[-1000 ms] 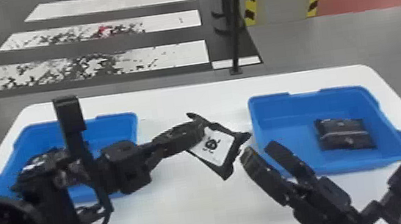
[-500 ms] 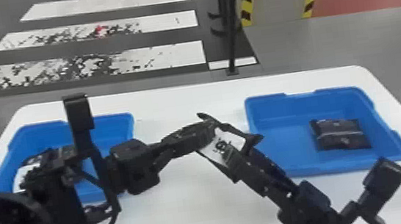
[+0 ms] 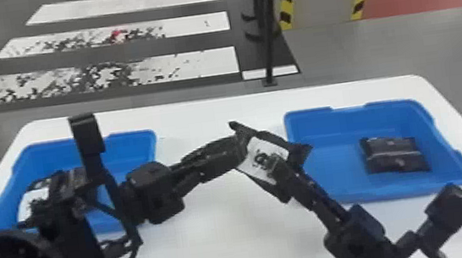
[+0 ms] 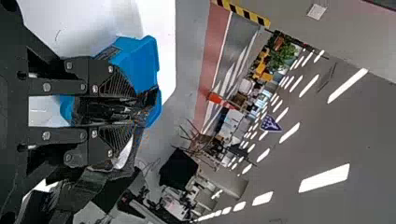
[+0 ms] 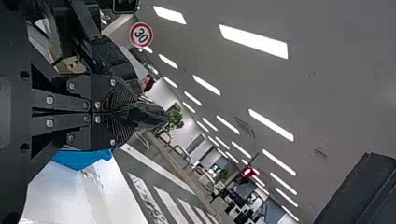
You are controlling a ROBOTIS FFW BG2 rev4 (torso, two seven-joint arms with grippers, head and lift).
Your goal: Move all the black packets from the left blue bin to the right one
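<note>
Above the white table (image 3: 224, 246), you see a black packet (image 3: 299, 153) tilted between the two blue bins, near the right bin (image 3: 337, 197). It shows you dark, creased, glossy edges around a white label (image 3: 271, 146), which carries a compact dark mark partly covered by a finger. Your right gripper (image 3: 281, 169) has its fingers pressed together on the packet. Your left gripper (image 3: 241, 144) is at the packet's other side, its fingers parted.

In the right bin, you have another packet (image 3: 393, 156) lying flat, black and shiny, with a pale line across its face. In the left bin (image 3: 133, 137), a white-faced packet (image 3: 35, 201) bearing dark marks lies partly hidden by your left arm (image 3: 149, 192); how many lie there, you cannot tell. Behind, your right wrist view catches a round, red-rimmed sign (image 5: 141, 35) with dark characters.
</note>
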